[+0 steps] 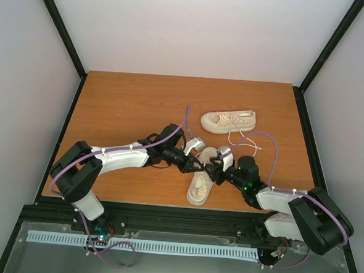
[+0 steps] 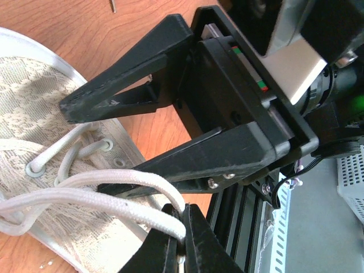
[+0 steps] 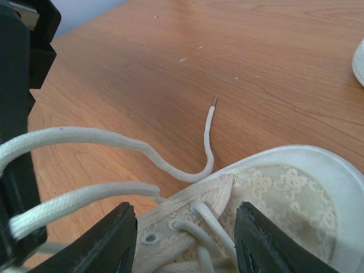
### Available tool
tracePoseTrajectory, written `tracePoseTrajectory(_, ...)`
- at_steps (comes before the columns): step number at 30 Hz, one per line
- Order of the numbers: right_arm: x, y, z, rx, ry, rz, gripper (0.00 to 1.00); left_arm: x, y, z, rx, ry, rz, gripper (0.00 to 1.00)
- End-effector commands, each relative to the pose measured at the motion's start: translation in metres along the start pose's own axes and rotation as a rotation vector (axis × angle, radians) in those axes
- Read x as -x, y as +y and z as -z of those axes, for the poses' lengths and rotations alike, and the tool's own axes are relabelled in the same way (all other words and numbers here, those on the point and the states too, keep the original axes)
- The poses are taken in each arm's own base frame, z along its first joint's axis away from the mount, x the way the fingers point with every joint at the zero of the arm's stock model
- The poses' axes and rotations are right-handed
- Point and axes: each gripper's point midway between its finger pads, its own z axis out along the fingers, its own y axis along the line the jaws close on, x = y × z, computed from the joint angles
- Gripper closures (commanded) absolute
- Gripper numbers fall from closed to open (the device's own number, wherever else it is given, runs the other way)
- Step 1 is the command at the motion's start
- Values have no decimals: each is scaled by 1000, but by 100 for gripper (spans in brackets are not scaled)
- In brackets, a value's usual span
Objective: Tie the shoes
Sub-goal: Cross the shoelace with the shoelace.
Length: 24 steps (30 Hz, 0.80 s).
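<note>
Shoes: the near shoe (image 1: 201, 184) lies on the counter (image 1: 122, 108) between both arms; the other shoe (image 1: 228, 121) sits well apart behind it. Left claw (image 2: 181, 230) is pinched tight on a lace (image 2: 136, 178), holding it raised, apparently to form a loop. Right claw (image 3: 185, 227) stands partly open over the eyelets (image 3: 151, 237), gripping nothing.

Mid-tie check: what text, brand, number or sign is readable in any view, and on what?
None readable in any view.
Near shoe: lace-patterned upper, no brand or size showing.
Far shoe: too small to tell any marking.
Lace: plain white, no print.
Right gripper: only red and green marks on its body, no lettering.
</note>
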Motion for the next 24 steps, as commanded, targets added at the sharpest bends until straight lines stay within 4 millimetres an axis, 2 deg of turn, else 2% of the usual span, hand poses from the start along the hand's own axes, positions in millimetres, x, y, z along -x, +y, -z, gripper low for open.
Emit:
tracePoseTrajectory(1,16,12,-13,70,-44,120,52,17,-18,9,-53,-48,-57,99)
tracePoseTrajectory(10,3,18,-27,99,-6,171,51,16,-18,8,-54,-45,-55,99)
tracePoseTrajectory(17,11,24,-37,127,-34,221,49,15,-17,7,-56,-39,-50,99)
tracePoseTrajectory(21,17,28,-44,135,-49,254,54,16,-17,8,-55,-41,-53,99)
tracePoseTrajectory(24,23,32,-44,145,-70,266,68,15,-16,7,-52,-40,-52,99)
